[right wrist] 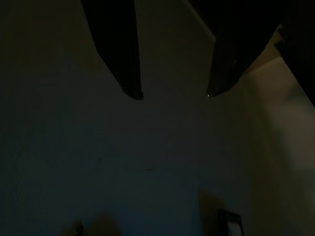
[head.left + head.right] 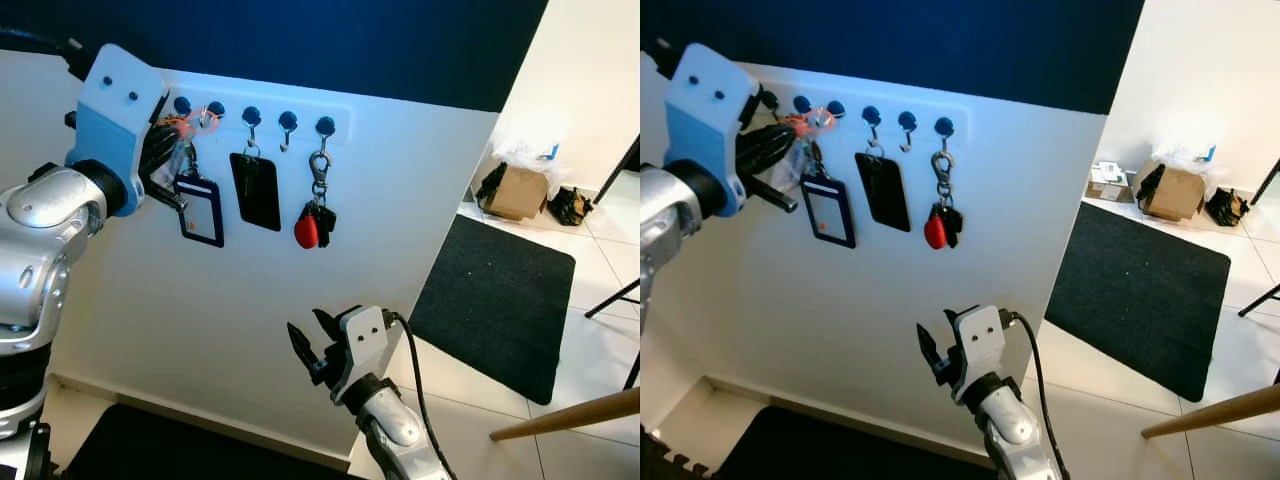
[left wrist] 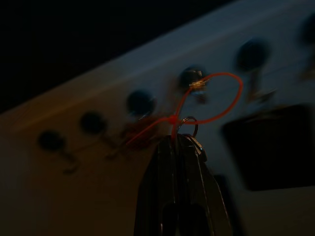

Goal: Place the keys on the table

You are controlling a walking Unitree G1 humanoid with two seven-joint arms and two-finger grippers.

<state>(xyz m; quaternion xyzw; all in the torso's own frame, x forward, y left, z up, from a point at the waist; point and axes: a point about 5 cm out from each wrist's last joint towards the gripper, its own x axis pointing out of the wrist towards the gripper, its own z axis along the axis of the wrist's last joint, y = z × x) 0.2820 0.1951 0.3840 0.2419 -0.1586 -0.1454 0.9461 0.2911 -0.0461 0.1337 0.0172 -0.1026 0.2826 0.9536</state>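
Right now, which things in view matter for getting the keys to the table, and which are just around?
For the job:
- left gripper, shut on the orange loop
- key rack

Just around:
- black tag
- red fob
- cardboard box
- black mat
- right gripper, idle

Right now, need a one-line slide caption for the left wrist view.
Left gripper shut on the keys, whose orange loop hangs from a wall hook on the key rack.

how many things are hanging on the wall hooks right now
4: a set on an orange loop at the left gripper, a blue-framed badge just below it, a black tag in the middle, and red and black keys rightmost. The gripper may hide more.
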